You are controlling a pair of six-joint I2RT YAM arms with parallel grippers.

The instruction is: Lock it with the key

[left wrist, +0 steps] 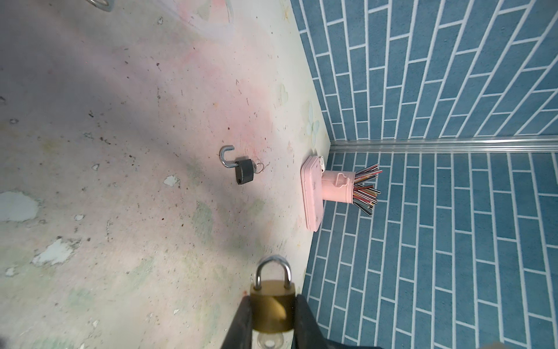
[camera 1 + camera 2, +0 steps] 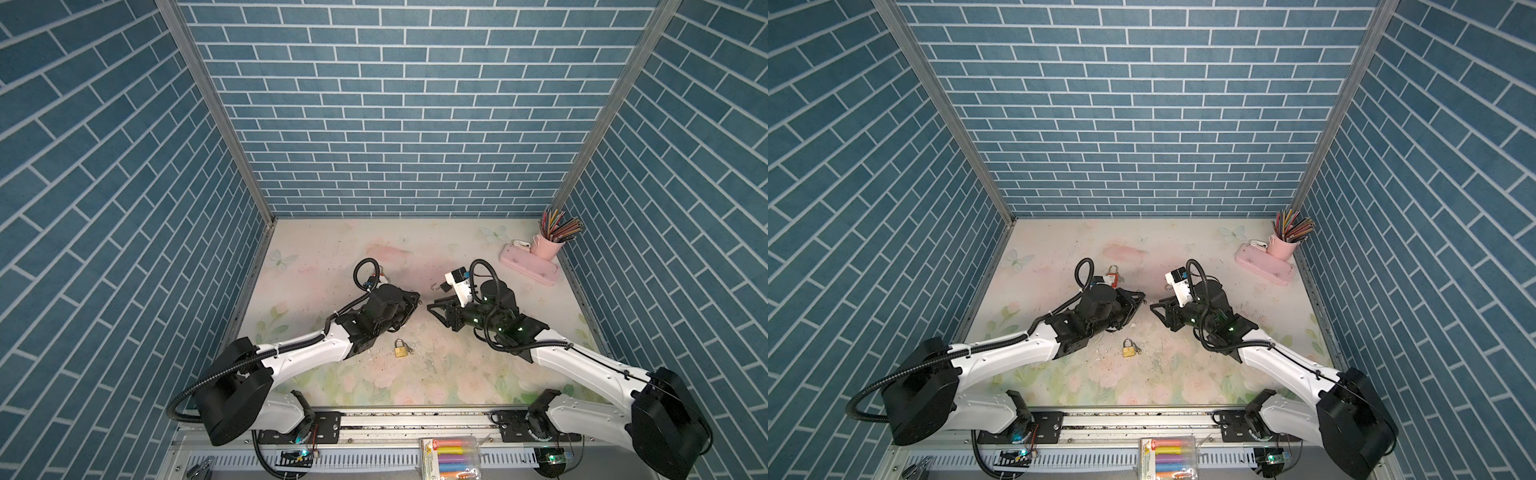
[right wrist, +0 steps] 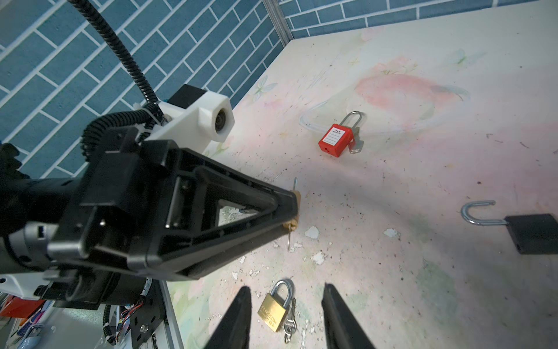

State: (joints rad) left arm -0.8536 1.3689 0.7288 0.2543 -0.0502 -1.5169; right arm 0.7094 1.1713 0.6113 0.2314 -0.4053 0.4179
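Observation:
My left gripper (image 1: 272,299) is shut on the body of a small brass padlock (image 1: 273,308), held above the table with its shackle closed and pointing away from the wrist. A silver key (image 1: 268,341) sits in the lock's underside. In the right wrist view the same key (image 3: 290,238) pokes out beside the left fingertips. My right gripper (image 3: 287,287) is open and holds nothing. In both top views the two grippers (image 2: 417,297) (image 2: 430,305) face each other tip to tip, a small gap apart, over the middle of the table.
A second brass padlock (image 2: 400,348) with keys lies on the table toward the front. A red padlock (image 2: 1112,276) lies behind the left arm. A black padlock (image 1: 243,170) with an open shackle lies under the right wrist. A pink cup of pencils (image 2: 550,243) and a pink case (image 2: 530,264) stand back right.

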